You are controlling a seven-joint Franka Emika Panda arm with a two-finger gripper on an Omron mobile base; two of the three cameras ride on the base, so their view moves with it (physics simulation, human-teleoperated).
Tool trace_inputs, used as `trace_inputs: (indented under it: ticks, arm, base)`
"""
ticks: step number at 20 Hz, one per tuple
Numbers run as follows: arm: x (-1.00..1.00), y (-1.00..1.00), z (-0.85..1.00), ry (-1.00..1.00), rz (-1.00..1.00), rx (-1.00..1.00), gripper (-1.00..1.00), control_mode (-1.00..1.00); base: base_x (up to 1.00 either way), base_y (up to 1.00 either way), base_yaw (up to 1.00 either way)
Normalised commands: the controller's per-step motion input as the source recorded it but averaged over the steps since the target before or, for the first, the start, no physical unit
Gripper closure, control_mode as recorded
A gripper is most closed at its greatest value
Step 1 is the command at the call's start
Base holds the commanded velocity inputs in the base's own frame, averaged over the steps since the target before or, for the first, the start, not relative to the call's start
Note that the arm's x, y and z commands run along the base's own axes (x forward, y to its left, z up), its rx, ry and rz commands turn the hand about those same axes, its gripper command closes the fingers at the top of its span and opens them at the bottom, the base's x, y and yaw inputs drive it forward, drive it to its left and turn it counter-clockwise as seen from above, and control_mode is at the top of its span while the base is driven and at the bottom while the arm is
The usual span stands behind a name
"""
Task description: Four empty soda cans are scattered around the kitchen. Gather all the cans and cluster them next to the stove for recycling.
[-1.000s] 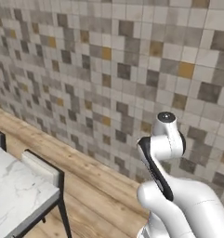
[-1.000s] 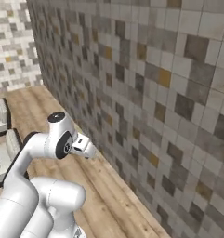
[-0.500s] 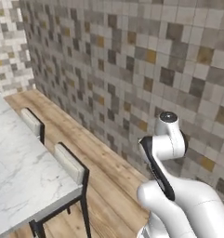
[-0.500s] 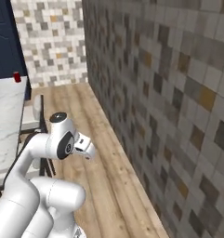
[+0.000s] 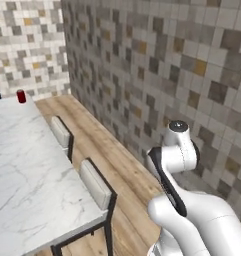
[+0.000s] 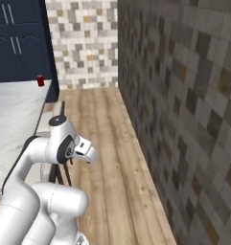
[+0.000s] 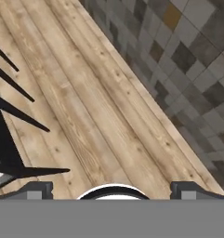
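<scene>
Since the earlier frames our base has swung round, bringing the marble tabletop into view; one red soda can stands at its far end; end effector spread apart, empty; we judge the step search-and-approach; next, drive toward that can.

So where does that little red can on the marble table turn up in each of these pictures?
Left base view: the red can stands at the far end of the marble table, upper left.
Right base view: the same can sits at the table's far edge, upper left, before the navy cabinets.
Hand view: wood floor and tiled wall, no can.
Shared landmark: the mosaic tile wall.
</scene>
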Motion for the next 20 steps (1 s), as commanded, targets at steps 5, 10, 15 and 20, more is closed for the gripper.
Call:
trace_inputs:
  ticks: [5, 10, 15, 20]
  arm:
    - [0.0, 0.0, 0.0, 0.0, 0.0, 0.0, -1.0, 1.0]
    - [0.0, 0.0, 0.0, 0.0, 0.0, 0.0, -1.0, 1.0]
    - [0.0, 0.0, 0.0, 0.0, 0.0, 0.0, -1.0, 1.0]
    - [0.0, 0.0, 0.0, 0.0, 0.0, 0.0, -1.0, 1.0]
  base:
    - [0.61, -0.19, 0.19]
    - [0.49, -0.3, 0.17]
    - [0.45, -0.32, 0.16]
    - [0.55, -0.26, 0.15]
